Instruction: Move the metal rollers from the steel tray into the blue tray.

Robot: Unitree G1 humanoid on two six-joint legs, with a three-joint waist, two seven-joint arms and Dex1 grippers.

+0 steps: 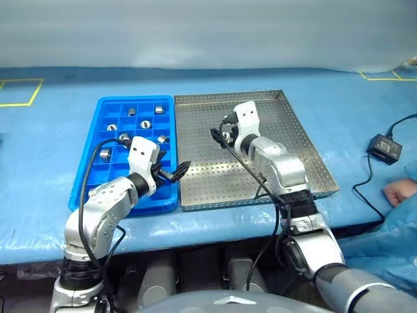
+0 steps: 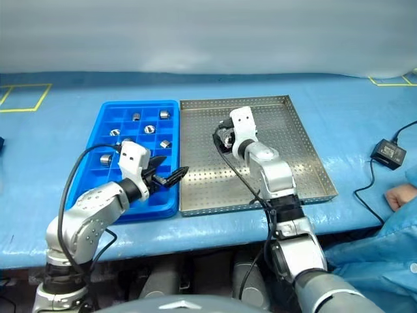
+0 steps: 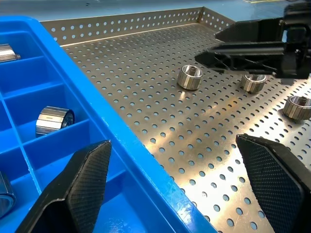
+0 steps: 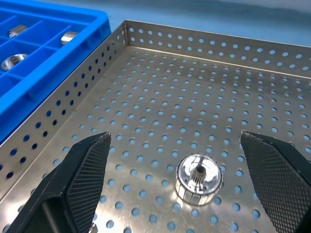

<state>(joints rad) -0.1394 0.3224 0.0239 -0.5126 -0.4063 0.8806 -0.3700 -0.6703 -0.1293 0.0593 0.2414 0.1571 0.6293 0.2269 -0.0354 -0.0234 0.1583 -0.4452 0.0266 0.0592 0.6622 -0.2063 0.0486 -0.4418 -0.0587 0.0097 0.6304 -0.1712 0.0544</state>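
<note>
Where walls divide the blue tray (image 1: 98,140), several metal rollers (image 1: 145,124).

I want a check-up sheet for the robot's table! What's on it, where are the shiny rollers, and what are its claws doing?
Surface: table with blue cover.
Job's things: steel tray holds at least three metal rollers; blue tray beside it, touching, already holds several.
Clutter: black power adapter on the cover.
Grippers: left gripper open, over the seam between the trays; right gripper open, above the steel tray.
Cables: black lead from the adapter; black cables along both arms.
Surroundings: person's hand and blue sleeve at the table's edge; yellow tape marks.
</note>
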